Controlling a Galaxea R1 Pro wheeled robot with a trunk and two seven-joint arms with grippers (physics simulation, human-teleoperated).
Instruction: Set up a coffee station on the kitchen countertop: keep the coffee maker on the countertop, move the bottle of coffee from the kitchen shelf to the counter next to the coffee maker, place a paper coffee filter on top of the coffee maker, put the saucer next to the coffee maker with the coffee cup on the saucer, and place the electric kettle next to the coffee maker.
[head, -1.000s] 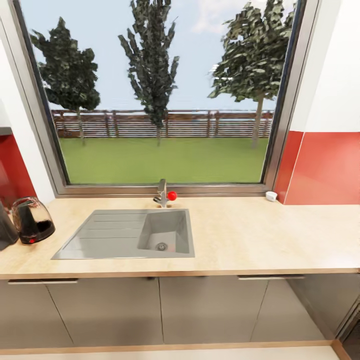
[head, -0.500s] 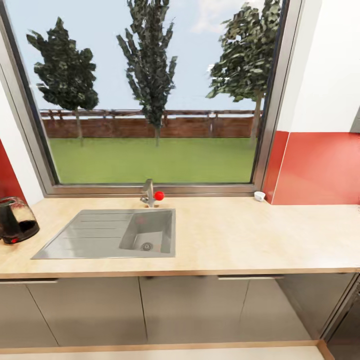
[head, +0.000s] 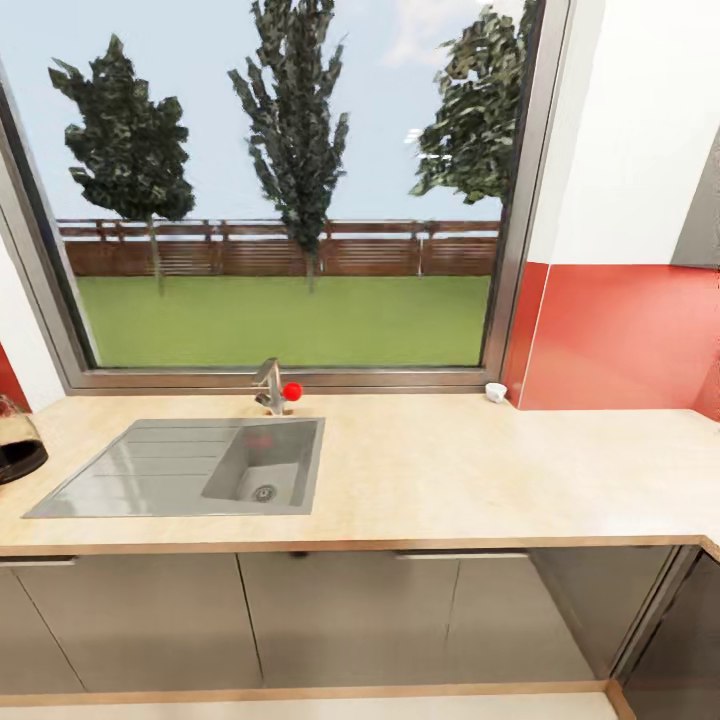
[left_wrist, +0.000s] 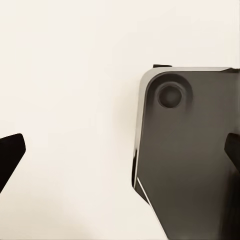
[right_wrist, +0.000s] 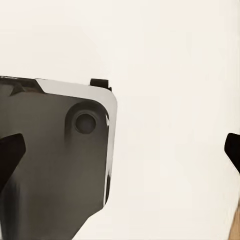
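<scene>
Fingers of the left gripper (left_wrist: 120, 152) are showing as two dark tips at opposite edges of the left wrist view, spread wide and holding nothing; between them a pale floor (left_wrist: 70, 100) and a rounded dark grey corner of the robot's base (left_wrist: 190, 150) are lying below. Fingers of the right gripper (right_wrist: 120, 147) are likewise standing far apart and empty in the right wrist view, over the same pale floor and another dark grey base corner (right_wrist: 55, 160).

From the head view, the kitchen countertop (head: 480, 480) is running across the picture on grey cabinet fronts (head: 350, 620), with a grey sink (head: 200, 468) set into it and a tap (head: 270, 385) with a red knob behind. The electric kettle (head: 12, 450) is sitting at the far left edge, cut off by the frame. A small white thing (head: 495, 392), too small to identify, is resting on the counter by the window (head: 280, 200) corner. None of these is near either pair of fingers
</scene>
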